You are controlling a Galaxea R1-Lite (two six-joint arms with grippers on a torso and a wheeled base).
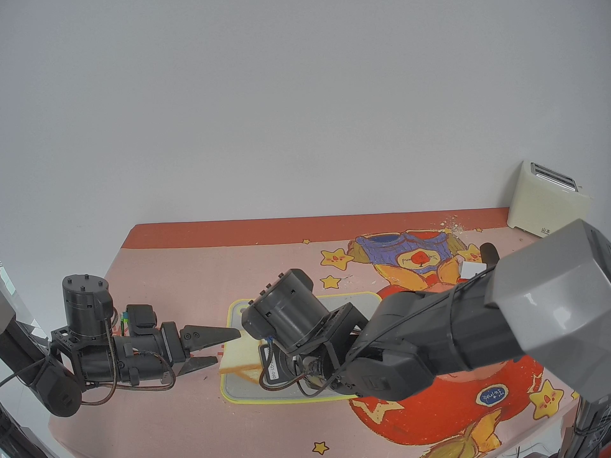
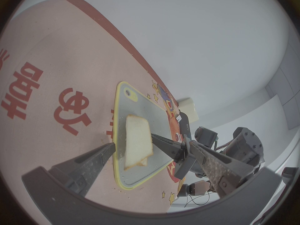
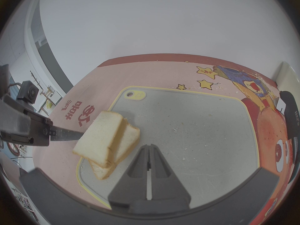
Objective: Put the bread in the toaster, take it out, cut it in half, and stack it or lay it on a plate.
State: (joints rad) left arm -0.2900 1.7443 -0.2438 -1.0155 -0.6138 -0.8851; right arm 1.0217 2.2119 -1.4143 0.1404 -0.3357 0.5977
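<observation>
Two pieces of bread [image 3: 103,138] lie stacked, the upper one tilted, at the corner of a grey, yellow-rimmed cutting board [image 3: 203,125]. In the left wrist view the bread [image 2: 137,141] sits between the spread fingers of my open left gripper [image 2: 151,144], with a gap on each side. From the head view, the left gripper [image 1: 226,348] points at the bread [image 1: 238,359] from the left. My right gripper [image 3: 148,146] is shut and empty, its tips just beside the stack, low over the board [image 1: 344,300]. The cream toaster [image 1: 547,201] stands at the table's back right.
A black-handled tool [image 1: 489,252], seemingly the knife, lies on the patterned tablecloth behind the right arm, toward the toaster. The right arm covers much of the board. Crumbs are scattered on the board. There is free room on the cloth to the left and behind the board.
</observation>
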